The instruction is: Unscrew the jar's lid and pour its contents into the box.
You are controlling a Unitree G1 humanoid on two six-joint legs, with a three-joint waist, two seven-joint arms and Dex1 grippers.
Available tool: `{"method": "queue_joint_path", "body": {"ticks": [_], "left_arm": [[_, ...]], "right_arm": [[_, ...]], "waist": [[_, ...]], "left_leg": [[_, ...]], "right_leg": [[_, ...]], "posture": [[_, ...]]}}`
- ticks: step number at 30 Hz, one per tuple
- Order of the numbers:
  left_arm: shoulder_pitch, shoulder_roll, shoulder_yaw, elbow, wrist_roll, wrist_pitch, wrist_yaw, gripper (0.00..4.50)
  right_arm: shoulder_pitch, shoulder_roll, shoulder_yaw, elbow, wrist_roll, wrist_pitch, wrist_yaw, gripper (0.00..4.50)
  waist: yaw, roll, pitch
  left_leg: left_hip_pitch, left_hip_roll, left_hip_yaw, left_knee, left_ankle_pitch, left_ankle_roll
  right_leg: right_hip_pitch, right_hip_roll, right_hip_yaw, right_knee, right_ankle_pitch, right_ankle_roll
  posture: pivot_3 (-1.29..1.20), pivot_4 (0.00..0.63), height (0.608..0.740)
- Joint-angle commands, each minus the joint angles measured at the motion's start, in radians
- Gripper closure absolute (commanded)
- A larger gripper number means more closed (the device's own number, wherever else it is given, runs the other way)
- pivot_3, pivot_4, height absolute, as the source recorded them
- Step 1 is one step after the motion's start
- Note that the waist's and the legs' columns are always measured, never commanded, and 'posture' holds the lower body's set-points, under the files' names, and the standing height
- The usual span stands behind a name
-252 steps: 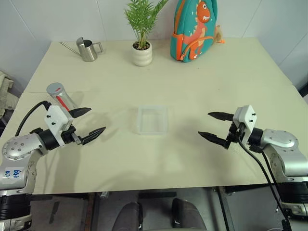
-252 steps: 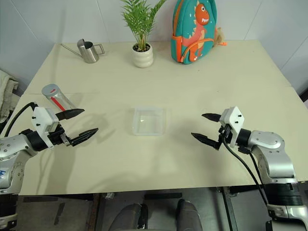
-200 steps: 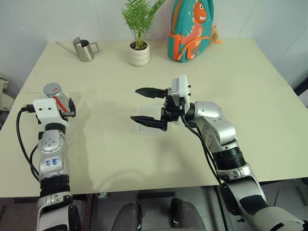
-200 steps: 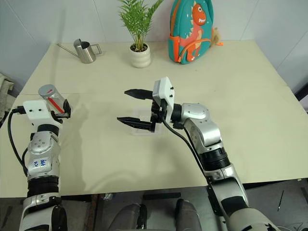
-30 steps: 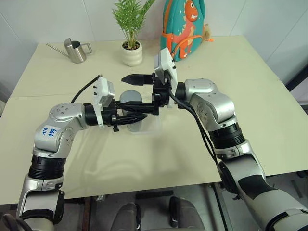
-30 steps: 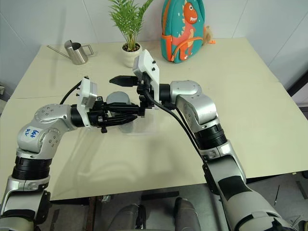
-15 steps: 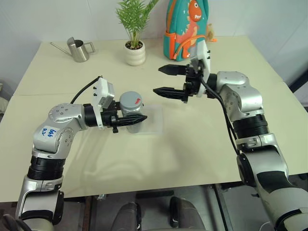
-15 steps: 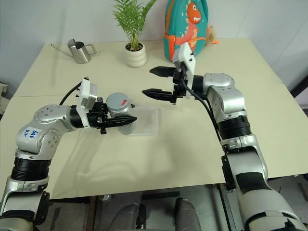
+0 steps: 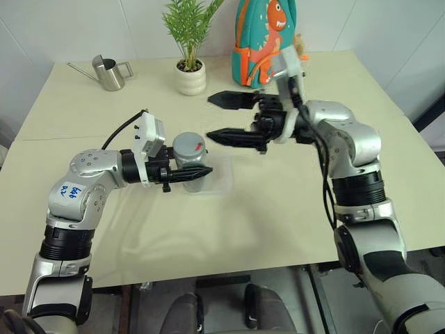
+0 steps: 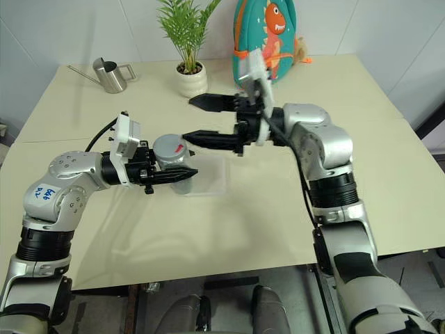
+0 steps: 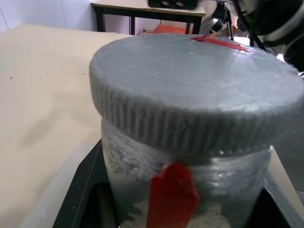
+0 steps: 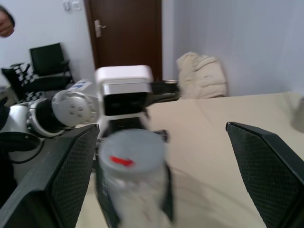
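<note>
The left end effector (image 9: 186, 171) is clamped on the jar (image 9: 188, 150) above the box (image 9: 217, 173); the right end effector (image 9: 221, 118), fingers apart, could knock the lid (image 10: 170, 147) off-centre, tilting the jar.

Grey lid (image 9: 188, 143) — red mark; whitish-silver jar (image 9: 186, 162) — red band.
</note>
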Motion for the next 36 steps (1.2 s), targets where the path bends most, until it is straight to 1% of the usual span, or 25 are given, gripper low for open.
{"method": "queue_joint_path", "body": {"ticks": [1, 5, 12, 20, 24, 29, 36], "left_arm": [[-0.017, -0.005, 0.008, -0.014, 0.004, -0.024, 0.004, 2.57], [-0.026, -0.008, 0.004, -0.006, 0.006, -0.028, 0.004, 2.57], [-0.019, -0.008, 0.0, -0.011, 0.003, -0.029, -0.001, 2.57], [-0.031, -0.003, -0.001, -0.007, 0.003, -0.028, -0.007, 2.57], [-0.028, -0.002, 0.0, -0.008, 0.003, -0.028, -0.008, 2.57], [-0.027, -0.002, 0.001, -0.007, 0.005, -0.03, -0.009, 2.57], [-0.025, -0.001, 0.01, -0.005, 0.011, -0.03, -0.015, 2.57]], "right_arm": [[0.012, 0.033, 0.047, -0.081, -0.019, 0.012, -0.054, 0.02], [0.009, 0.064, 0.082, -0.07, -0.055, -0.016, -0.082, 0.02], [-0.012, 0.071, 0.048, 0.004, -0.079, -0.067, -0.096, 0.02], [-0.027, 0.025, 0.01, 0.098, -0.093, -0.14, -0.074, 0.02], [-0.034, -0.015, -0.014, 0.15, -0.089, -0.179, -0.049, 0.02], [-0.04, -0.079, -0.047, 0.21, -0.074, -0.183, -0.016, 0.02], [-0.047, -0.109, -0.085, 0.245, -0.066, -0.155, 0.006, 0.02]], "waist": [[0.0, 0.0, 0.0], [0.001, 0.0, 0.0], [0.0, 0.0, 0.0], [-0.001, 0.0, 0.0], [-0.001, 0.0, 0.0], [0.004, 0.0, 0.0], [-0.007, 0.0, 0.0]], "left_leg": [[0.0, 0.0, 0.0, 0.0, 0.0, 0.0], [0.0, 0.0, 0.0, 0.0, 0.0, 0.0], [0.0, 0.0, 0.0, 0.0, 0.0, 0.0], [0.0, 0.0, 0.001, 0.0, 0.0, 0.0], [0.0, 0.0, 0.001, 0.0, 0.0, 0.0], [-0.001, 0.0, 0.001, 0.0, 0.0, 0.0], [0.0, 0.0, 0.001, 0.0, 0.0, 0.0]], "right_leg": [[0.0, 0.0, 0.0, 0.0, 0.0, 0.0], [0.0, 0.0, 0.0, 0.0, 0.0, 0.0], [0.0, 0.0, 0.0, 0.0, 0.0, 0.0], [0.0, 0.0, 0.0, 0.0, 0.0, 0.0], [0.0, 0.0, 0.0, 0.0, 0.0, 0.0], [0.0, 0.0, -0.001, 0.0, 0.0, 0.0], [0.0, 0.001, 0.0, 0.0, 0.0, 0.0]], "posture": [[0.0, 0.15, 0.74], [0.0, 0.15, 0.74], [0.0, 0.15, 0.74], [0.0, 0.15, 0.74], [0.0, 0.15, 0.74], [0.0, 0.15, 0.74], [0.0, 0.15, 0.74]]}}
